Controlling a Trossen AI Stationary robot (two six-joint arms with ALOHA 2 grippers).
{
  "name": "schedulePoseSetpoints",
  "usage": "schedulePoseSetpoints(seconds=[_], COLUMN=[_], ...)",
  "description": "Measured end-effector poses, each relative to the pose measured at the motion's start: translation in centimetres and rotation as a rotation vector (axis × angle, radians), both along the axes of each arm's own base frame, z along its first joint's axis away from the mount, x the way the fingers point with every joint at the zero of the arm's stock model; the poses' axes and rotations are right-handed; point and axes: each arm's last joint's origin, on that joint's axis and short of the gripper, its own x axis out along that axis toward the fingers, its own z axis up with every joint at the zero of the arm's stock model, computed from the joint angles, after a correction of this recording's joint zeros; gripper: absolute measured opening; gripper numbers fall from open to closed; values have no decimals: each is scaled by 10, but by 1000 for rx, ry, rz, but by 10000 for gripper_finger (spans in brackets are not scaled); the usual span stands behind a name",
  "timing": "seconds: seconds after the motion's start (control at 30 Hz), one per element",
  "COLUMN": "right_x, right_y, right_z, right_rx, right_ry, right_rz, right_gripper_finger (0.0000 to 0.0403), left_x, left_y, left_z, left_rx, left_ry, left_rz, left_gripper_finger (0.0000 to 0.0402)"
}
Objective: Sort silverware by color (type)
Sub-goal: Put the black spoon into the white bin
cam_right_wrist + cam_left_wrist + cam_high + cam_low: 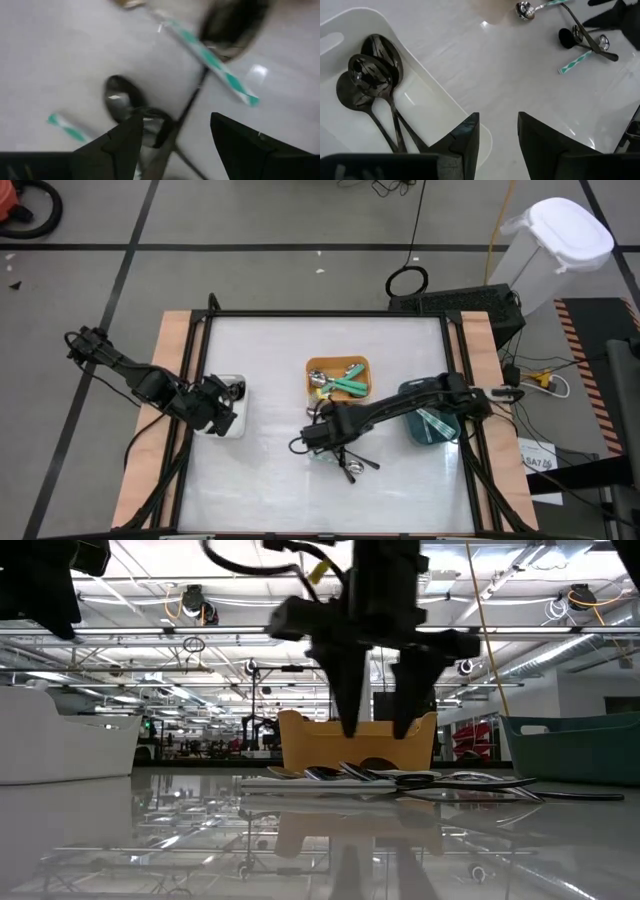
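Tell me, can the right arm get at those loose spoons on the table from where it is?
Probably yes. The right gripper hangs open right above the loose spoons, and nothing lies between them; the orange bin sits behind, clear of the way.

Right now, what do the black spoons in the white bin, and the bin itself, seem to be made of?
Black spoons: probably dark-coated metal, glossy; their bowls mirror the ceiling lights. White bin: likely plastic, smooth with a soft sheen, rounded moulded corners and a slot handle.
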Motion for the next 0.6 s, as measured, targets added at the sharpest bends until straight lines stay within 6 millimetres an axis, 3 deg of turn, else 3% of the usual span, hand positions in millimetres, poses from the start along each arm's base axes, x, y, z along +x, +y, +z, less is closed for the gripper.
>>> schedulePoseSetpoints(seconds=[0.2,0.33,0.6], right_x=[-24,-31,-39], right_y=[-2,-3,-6], right_z=[-16,-32,-44], right_rx=[33,61,49], right_ry=[-99,-145,-118], right_rz=[-141,-187,-210], right_gripper_finger=[219,200,141], left_x=[0,0,0], left_y=[0,0,0], left_z=[0,0,0], left_rx=[3,3,-6], left_ry=[1,1,0], left_rz=[-4,-4,10], left_gripper_finger=[133,133,133])
